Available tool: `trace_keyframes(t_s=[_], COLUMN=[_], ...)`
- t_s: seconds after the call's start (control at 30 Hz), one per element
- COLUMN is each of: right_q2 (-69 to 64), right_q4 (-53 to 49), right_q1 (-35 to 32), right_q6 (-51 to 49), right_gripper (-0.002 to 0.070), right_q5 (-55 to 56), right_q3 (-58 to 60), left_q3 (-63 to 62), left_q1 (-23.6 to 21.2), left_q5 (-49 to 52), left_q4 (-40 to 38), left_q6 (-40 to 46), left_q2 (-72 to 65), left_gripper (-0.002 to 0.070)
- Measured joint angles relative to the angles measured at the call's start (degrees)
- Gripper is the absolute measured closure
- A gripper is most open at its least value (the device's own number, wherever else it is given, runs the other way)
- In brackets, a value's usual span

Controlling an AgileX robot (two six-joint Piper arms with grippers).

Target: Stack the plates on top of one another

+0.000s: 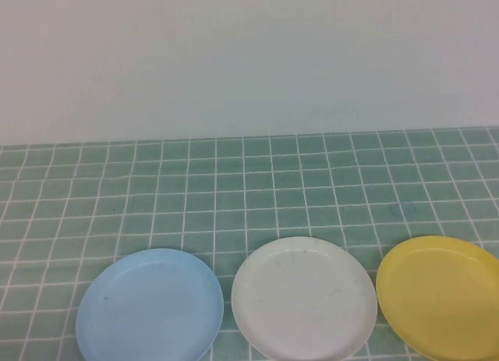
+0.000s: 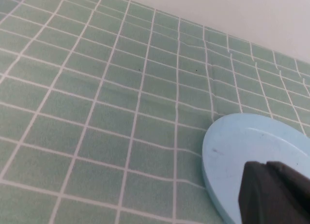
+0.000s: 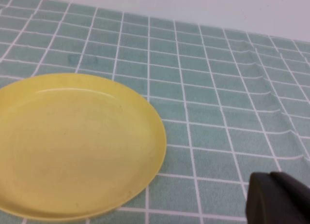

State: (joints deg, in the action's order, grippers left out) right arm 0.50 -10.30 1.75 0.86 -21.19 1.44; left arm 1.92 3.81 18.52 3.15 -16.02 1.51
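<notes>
Three plates lie in a row at the near edge of the table in the high view: light blue (image 1: 150, 306) on the left, white (image 1: 304, 297) in the middle, yellow (image 1: 440, 295) on the right. The white and yellow plates touch. Neither gripper shows in the high view. In the left wrist view my left gripper (image 2: 265, 165) is shut and empty, hovering over the light blue plate (image 2: 242, 151). In the right wrist view my right gripper (image 3: 271, 174) is shut and empty, over the cloth beside the yellow plate (image 3: 72, 141).
A green cloth with a white grid (image 1: 249, 189) covers the table and shows creases in the left wrist view (image 2: 193, 69) and the right wrist view (image 3: 271, 103). A plain white wall (image 1: 249, 57) stands behind.
</notes>
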Motion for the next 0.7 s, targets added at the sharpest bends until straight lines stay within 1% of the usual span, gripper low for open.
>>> trace_keyframes(t_s=[0.2, 0.27, 0.33, 0.47, 0.53, 0.63, 0.7], right_q2=[0.0, 0.0, 0.0, 0.0, 0.0, 0.0, 0.0], right_q4=[0.0, 0.0, 0.0, 0.0, 0.0, 0.0, 0.0], right_q1=[0.0, 0.0, 0.0, 0.0, 0.0, 0.0, 0.0], right_q6=[0.0, 0.0, 0.0, 0.0, 0.0, 0.0, 0.0], right_gripper=[0.0678, 0.0678, 0.0678, 0.0678, 0.0678, 0.0678, 0.0678], right_q5=[0.0, 0.0, 0.0, 0.0, 0.0, 0.0, 0.0], right_q3=[0.0, 0.0, 0.0, 0.0, 0.0, 0.0, 0.0], left_q3=[0.0, 0.0, 0.0, 0.0, 0.0, 0.0, 0.0], left_q1=[0.0, 0.0, 0.0, 0.0, 0.0, 0.0, 0.0], left_q5=[0.0, -0.7, -1.9, -4.3, -5.2, -6.2, -7.5], left_q4=[2.8, 1.5, -3.2, -18.5, -23.1, -26.8, -32.4], left_q6=[2.4, 2.1, 0.0, -6.7, -7.0, -7.1, -9.6], left_q2=[0.0, 0.0, 0.0, 0.0, 0.0, 0.0, 0.0], left_gripper=[0.0675, 0.0675, 0.0675, 0.0675, 0.0675, 0.0675, 0.0675])
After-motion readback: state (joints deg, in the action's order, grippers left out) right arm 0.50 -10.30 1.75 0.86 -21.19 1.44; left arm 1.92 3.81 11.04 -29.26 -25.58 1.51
